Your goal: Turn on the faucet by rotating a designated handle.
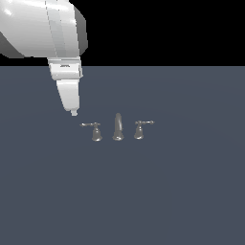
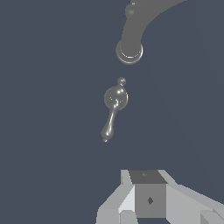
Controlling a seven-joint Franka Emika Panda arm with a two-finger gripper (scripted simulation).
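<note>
The faucet is a tiny grey metal set on the dark floor, made up of a curved spout (image 1: 117, 128) and two lever handles. The handle (image 1: 95, 132) stands on the exterior view's left of the spout, its thin lever pointing left. My gripper (image 1: 74, 112) hangs just above and to the left of that lever's tip without touching it. In the wrist view the handle (image 2: 116, 99) lies ahead of the gripper (image 2: 146, 178), with the spout (image 2: 130, 43) beyond it. The fingers (image 2: 150, 200) look pressed together with nothing between them.
The twin handle (image 1: 139, 130), its lever pointing right, stands on the other side of the spout. The big white arm (image 1: 43, 28) fills the exterior view's upper left. A flat dark blue-grey floor (image 1: 143, 201) surrounds the faucet.
</note>
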